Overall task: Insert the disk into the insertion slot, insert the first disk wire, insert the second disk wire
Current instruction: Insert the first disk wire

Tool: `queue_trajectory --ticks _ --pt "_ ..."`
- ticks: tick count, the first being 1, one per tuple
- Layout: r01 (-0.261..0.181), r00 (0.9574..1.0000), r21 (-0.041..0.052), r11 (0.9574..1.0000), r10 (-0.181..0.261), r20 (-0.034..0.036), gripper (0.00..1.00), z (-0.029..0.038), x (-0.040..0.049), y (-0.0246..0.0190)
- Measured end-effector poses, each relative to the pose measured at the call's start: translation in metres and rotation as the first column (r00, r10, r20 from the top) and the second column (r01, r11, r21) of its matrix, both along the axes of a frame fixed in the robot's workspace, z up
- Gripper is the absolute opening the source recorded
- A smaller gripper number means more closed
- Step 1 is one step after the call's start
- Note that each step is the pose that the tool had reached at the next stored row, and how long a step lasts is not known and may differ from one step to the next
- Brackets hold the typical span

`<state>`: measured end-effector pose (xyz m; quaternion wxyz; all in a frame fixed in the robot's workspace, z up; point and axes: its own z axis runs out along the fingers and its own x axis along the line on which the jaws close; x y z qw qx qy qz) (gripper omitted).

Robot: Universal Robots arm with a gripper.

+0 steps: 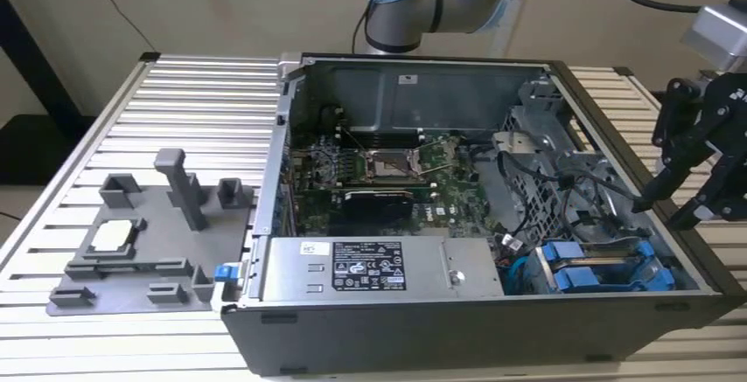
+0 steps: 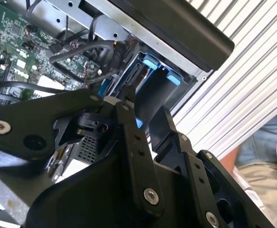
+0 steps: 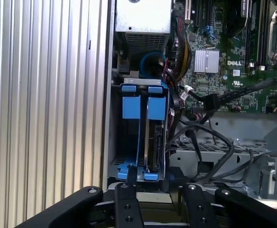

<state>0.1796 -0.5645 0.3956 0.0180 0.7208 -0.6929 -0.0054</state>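
Two blue carriers (image 1: 578, 268) stand side by side in the grey drive cage, the insertion slot (image 3: 114, 164), at the case's corner on the exterior view's right. The disk (image 3: 153, 137) shows as a dark drive edge inside one blue carrier, seated in the cage beside the other carrier (image 3: 131, 102). Loose black wires (image 3: 202, 137) lie next to the cage, over the perforated metal. My gripper (image 1: 663, 211) hovers just above and inside the case wall near the cage. It is open, with nothing between its fingers (image 3: 125, 199). The blue carrier tabs (image 2: 150, 61) sit beyond the fingertips (image 2: 129, 123).
A grey power-supply box (image 1: 373, 268) fills the case's near side, with the motherboard (image 1: 373, 172) behind it. A grey fixture plate (image 1: 152, 233) with upright posts lies on the ribbed aluminium table (image 1: 175, 111) at the exterior view's left. A person's leg (image 2: 266, 142) is beside the table.
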Motion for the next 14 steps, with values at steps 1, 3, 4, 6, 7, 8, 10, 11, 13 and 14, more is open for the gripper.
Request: queue_trajectory --ticks 1,3,4,6,7,8,10,11,13,14 --pt "-0.001 1.0 -0.0001 1.0 0.001 0.0057 0.41 -0.0008 0.0 0.0015" --pt "-0.009 0.9998 0.0 1.0 0.009 0.0177 0.41 -0.0024 0.0 0.0042" --pt "-0.013 0.9996 -0.0001 0.9999 0.013 0.0233 0.41 -0.0032 0.0 0.0054" --pt "-0.021 0.9992 -0.0003 0.9998 0.021 0.0349 0.41 -0.0047 0.0 0.0074" --pt "-0.025 0.9989 -0.0004 0.9997 0.025 0.0398 0.41 -0.0055 0.0 0.0085" --pt "-0.028 0.9987 -0.0002 0.9996 0.028 0.0421 0.41 -0.0068 0.0 0.0101" --pt "-0.032 0.9985 0.0001 0.9995 0.032 0.0442 0.41 -0.0094 0.0 0.0136" --pt "-0.034 0.9984 0.0004 0.9994 0.034 0.0454 0.41 -0.011 0.0 0.0156" --pt "-0.038 0.9982 0.0006 0.9993 0.038 0.0475 0.41 -0.0141 -0.0001 0.0195" --pt "-0.04 0.998 0.0006 0.9992 0.04 0.0486 0.41 -0.0158 -0.0001 0.0216"
